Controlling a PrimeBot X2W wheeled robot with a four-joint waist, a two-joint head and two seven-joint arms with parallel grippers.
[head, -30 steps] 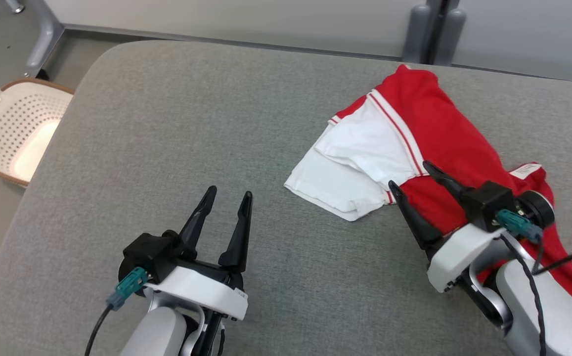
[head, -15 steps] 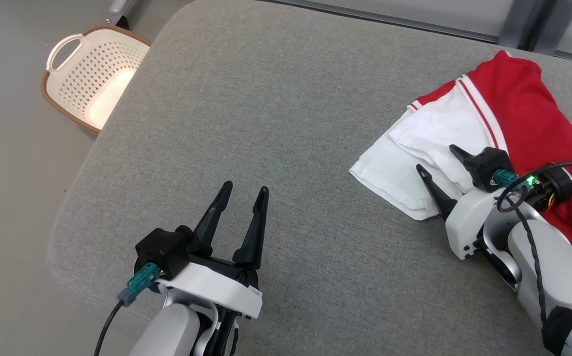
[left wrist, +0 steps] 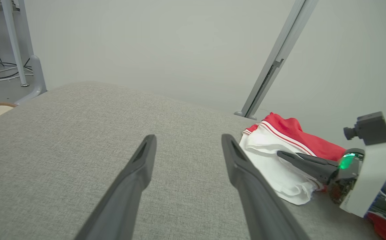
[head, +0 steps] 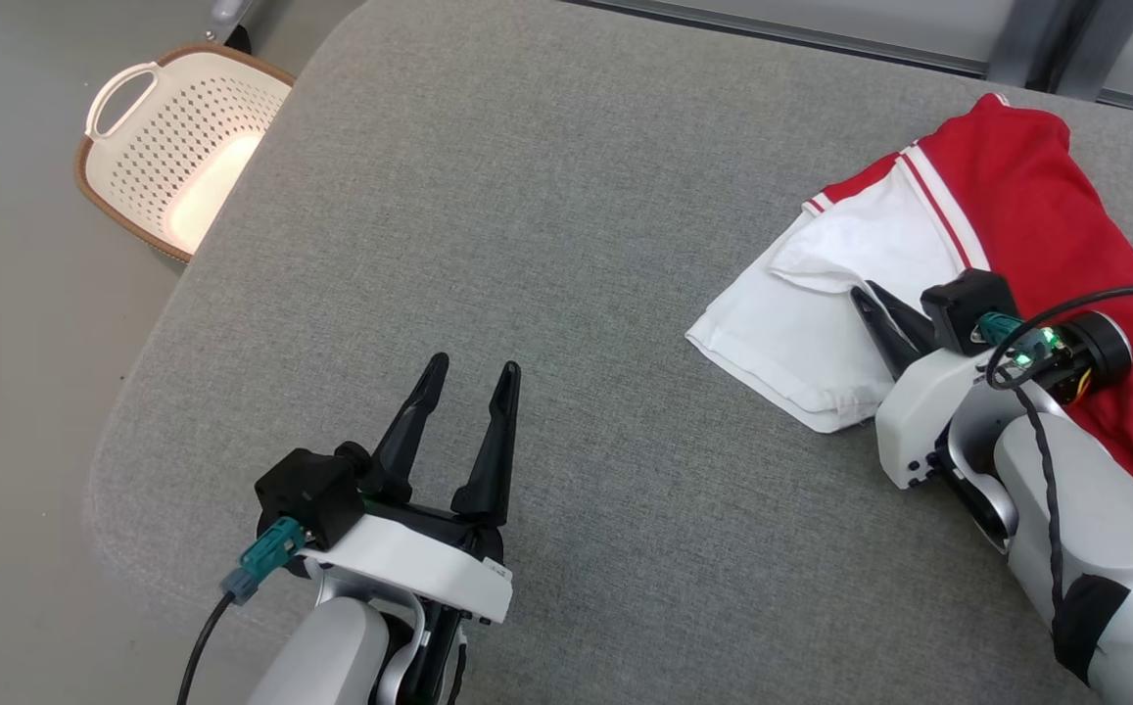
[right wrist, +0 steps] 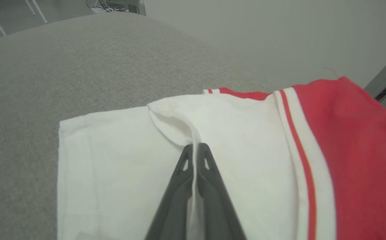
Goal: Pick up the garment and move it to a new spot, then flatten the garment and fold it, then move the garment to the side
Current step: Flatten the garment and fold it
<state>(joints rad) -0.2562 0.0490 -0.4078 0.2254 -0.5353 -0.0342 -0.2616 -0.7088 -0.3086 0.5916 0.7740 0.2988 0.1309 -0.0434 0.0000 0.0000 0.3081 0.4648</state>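
The garment (head: 1026, 196) is a red and white shirt lying crumpled at the right of the grey padded table (head: 566, 245). Its white part (right wrist: 112, 173) spreads toward the table's middle, the red part (right wrist: 356, 150) behind it. My right gripper (head: 865, 299) rests on the white part with both fingers pressed together, a thin ridge of white cloth pinched between them (right wrist: 194, 150). Over bare table at the lower left, my left gripper (head: 473, 372) stands open with nothing between its fingers (left wrist: 142, 160). In the left wrist view the garment (left wrist: 279, 146) and right gripper (left wrist: 281, 154) lie to the right.
A cream perforated laundry basket (head: 169, 147) stands on the floor beyond the table's left corner. The table's rounded left edge (head: 135, 392) drops to the floor. A grey metal post (left wrist: 273, 63) rises behind the table against a pale wall.
My right gripper's fingers have come together on a fold of the garment's white part, which now puckers at the tips. The head camera has shifted; the left gripper stays open.
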